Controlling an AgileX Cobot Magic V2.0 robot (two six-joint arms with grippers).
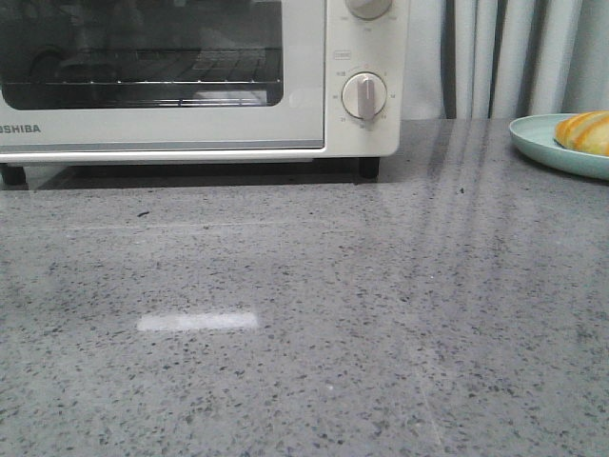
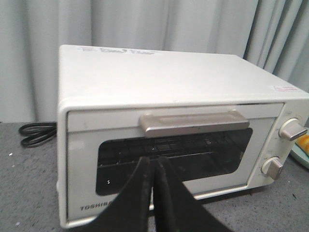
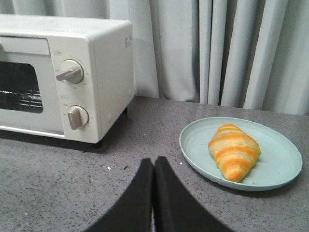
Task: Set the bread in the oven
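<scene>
- Bread, a golden-brown croissant-shaped roll with paler stripes (image 3: pixel 234 151), lies on a pale teal round plate (image 3: pixel 198 145) at the lower right of the right wrist frame, untouched and well apart from both grippers.
- Black right gripper (image 3: pixel 154 166), bottom centre of that frame, has its fingers pressed together and holds nothing; it hangs over bare grey speckled countertop (image 3: pixel 58 183), near the plate's rim but not touching it.
- Black left gripper (image 2: pixel 153 166), bottom centre of the left wrist frame, is likewise closed tight and empty, pointed at the glass window of the cream-white Toshiba toaster oven (image 2: pixel 159 77), below its brushed-metal door handle (image 2: pixel 193 123).
- Oven door stands closed; a wire rack shows dimly behind the glass, and two round dial knobs sit on the right panel (image 1: pixel 364 96).
- In the front view, oven fills the upper left and the plate's edge (image 1: pixel 533 143) the far right, with neither arm in sight.
- Risks, as judged: a grab made with the door closed leaves the roll nowhere to go; a hard pinch could crush it; a low approach could nudge the plate across the smooth stone; a pull on the handle could drag the light oven forward.
</scene>
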